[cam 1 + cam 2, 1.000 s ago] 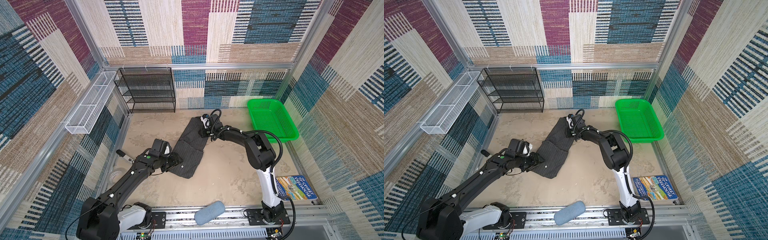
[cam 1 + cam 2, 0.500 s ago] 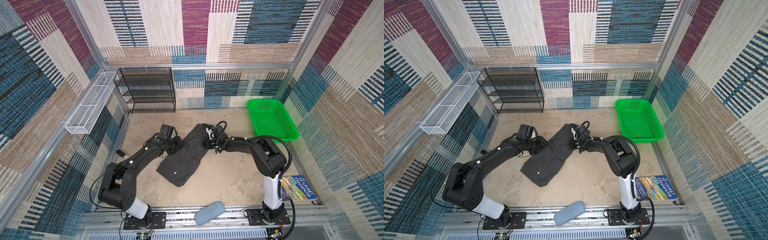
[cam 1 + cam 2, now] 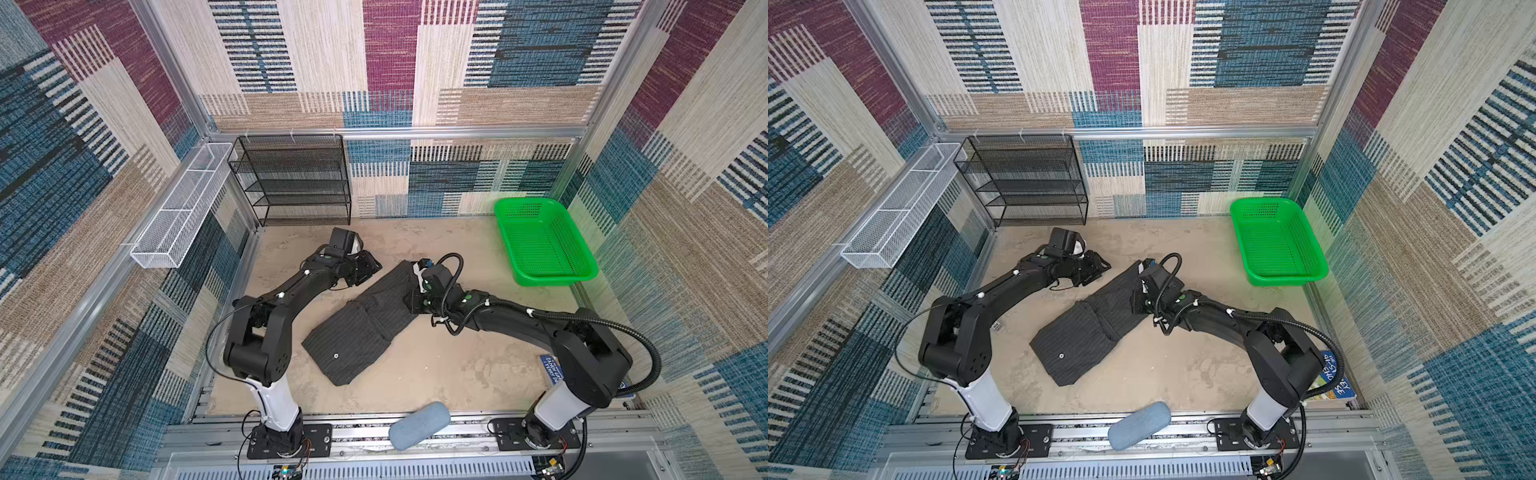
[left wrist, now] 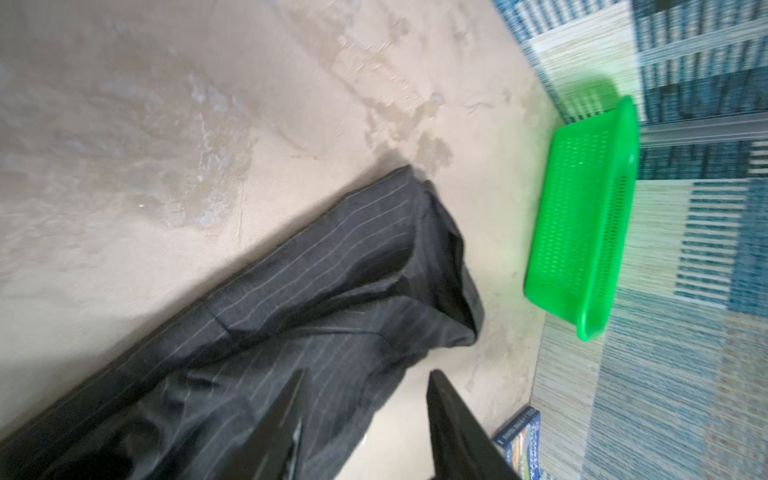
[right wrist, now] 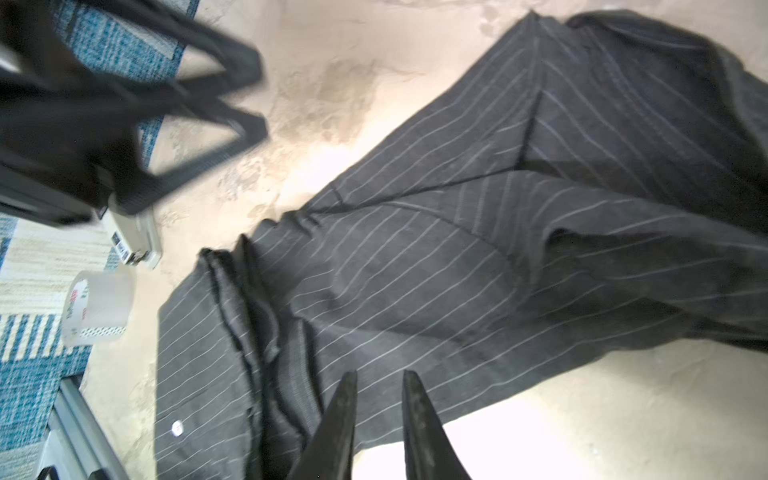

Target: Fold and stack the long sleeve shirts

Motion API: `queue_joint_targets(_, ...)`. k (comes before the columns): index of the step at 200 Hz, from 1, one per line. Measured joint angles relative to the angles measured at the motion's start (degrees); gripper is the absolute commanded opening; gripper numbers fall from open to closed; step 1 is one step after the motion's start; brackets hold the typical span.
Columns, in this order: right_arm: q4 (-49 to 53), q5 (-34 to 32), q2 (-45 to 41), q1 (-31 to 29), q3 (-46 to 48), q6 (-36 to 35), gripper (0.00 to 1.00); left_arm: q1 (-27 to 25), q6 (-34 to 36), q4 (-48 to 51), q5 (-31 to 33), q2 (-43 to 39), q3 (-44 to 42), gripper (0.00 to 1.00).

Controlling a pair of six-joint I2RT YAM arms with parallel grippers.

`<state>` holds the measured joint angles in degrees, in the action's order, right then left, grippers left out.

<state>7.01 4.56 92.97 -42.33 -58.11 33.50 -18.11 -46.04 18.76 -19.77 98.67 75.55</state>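
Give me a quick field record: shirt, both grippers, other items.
pinstriped charcoal shirt: partly folded, lying diagonally on table
left gripper: open, empty, beside shirt's far end, apart from it
right gripper: narrowly open, over shirt, nothing pinched
green basket: empty, far right corner
black wire rack: against back wall, left side

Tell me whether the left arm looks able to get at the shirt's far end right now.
Probably yes. The left end effector is open just beside the far end of the shirt, with only bare table between them.
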Motion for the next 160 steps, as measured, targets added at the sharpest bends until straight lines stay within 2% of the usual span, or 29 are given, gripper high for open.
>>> queue_joint_targets(19,1.8,0.5,1.1,-2.8,-3.6,-1.4,0.24,2.4,0.8,3.4,2.1,-8.2,-1.7,0.57)
queue_joint_targets(38,3.2,1.9,4.5,-5.5,-9.2,-4.1,0.24,4.7,0.7,6.9,5.2,-18.4,-8.4,0.62)
queue_joint_targets(77,4.2,5.8,11.8,-8.1,-18.8,-9.6,0.24,5.3,-2.1,15.4,6.6,-37.8,-23.7,0.71)
queue_joint_targets(103,5.2,8.2,15.2,-8.3,-21.8,-12.3,0.23,5.4,-4.3,22.3,7.7,-49.0,-29.7,0.76)
queue_joint_targets(134,6.2,9.6,19.6,-8.4,-24.8,-15.2,0.22,5.5,-6.8,28.5,8.8,-60.2,-35.3,0.83)
queue_joint_targets(160,7.0,9.7,23.5,-8.4,-25.6,-17.1,0.2,5.5,-9.7,30.8,7.4,-65.0,-41.0,0.84)
